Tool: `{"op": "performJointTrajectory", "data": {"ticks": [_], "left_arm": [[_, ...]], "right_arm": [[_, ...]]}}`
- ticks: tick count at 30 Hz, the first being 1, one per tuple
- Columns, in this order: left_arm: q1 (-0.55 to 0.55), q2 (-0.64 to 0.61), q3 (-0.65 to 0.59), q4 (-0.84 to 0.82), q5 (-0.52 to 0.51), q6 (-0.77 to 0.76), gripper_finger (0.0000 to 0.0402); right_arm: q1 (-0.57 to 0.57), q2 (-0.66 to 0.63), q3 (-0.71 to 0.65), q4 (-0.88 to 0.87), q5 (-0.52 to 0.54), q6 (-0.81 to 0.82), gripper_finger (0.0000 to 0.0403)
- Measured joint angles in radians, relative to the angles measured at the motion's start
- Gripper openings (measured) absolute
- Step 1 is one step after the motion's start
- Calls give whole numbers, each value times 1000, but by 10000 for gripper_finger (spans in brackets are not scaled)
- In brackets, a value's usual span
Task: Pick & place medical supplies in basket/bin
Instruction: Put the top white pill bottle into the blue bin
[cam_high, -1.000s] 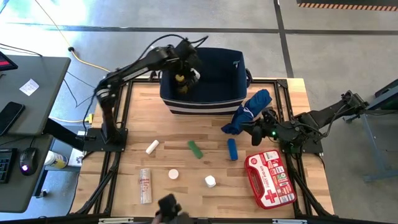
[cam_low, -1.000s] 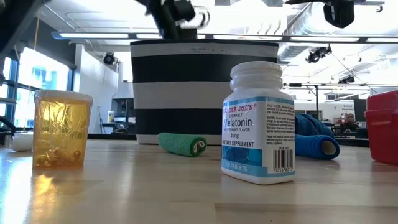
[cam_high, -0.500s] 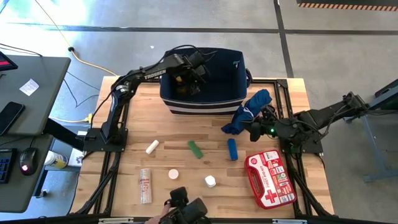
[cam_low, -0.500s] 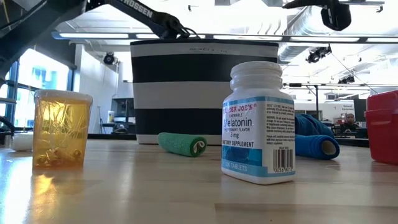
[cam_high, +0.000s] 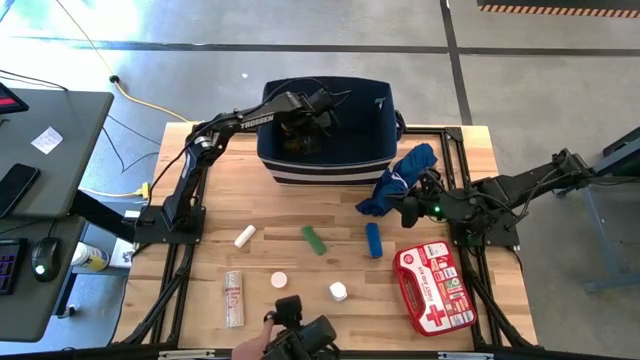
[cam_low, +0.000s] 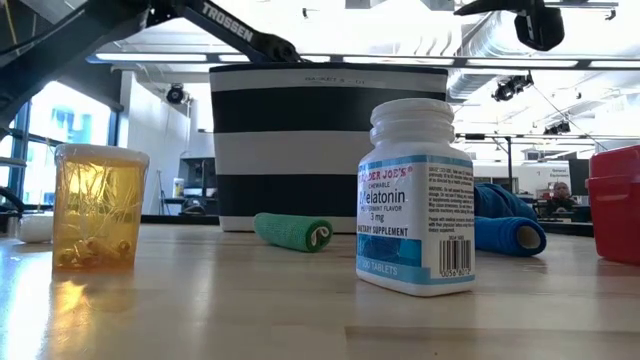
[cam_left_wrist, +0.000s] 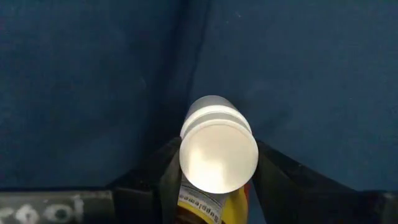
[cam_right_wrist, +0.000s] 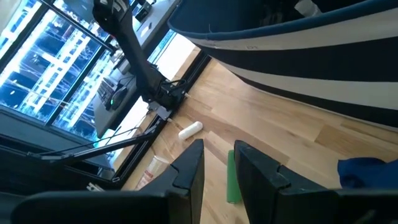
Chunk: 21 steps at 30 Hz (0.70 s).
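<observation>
Left claw (cam_high: 303, 128) is pinching a white-capped bottle (cam_left_wrist: 218, 154) deep inside the bin (cam_high: 380, 150), lowering it for release; right claw (cam_right_wrist: 216, 163), slightly parted, is idling above the bench (cam_high: 290, 252).

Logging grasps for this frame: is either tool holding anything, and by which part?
The left tool grips a white-capped bottle with a yellow label by its cap, inside the navy-blue fabric bin. The right tool holds nothing.

1. We see a grey concrete floor (cam_high: 520, 70) around the wooden counter (cam_high: 300, 275).
2. A dark desk (cam_high: 45, 190) with a mouse (cam_high: 41, 262) stands beside it.
3. Large windows (cam_right_wrist: 43, 68) give daylight.
</observation>
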Motion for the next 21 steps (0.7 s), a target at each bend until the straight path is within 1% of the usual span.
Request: {"op": "performJointTrajectory", "data": {"ticks": [6,14,21], "left_arm": [[0,-1,0,28,-28,3,204],[0,6,0,53,-23,35,204],[0,21,0,30,-8,76,204]], "right_arm": [[0,0,0,-22,-5,1,81],[0,0,0,-40,-22,1,81],[0,0,0,-39,-29,6,81]]}}
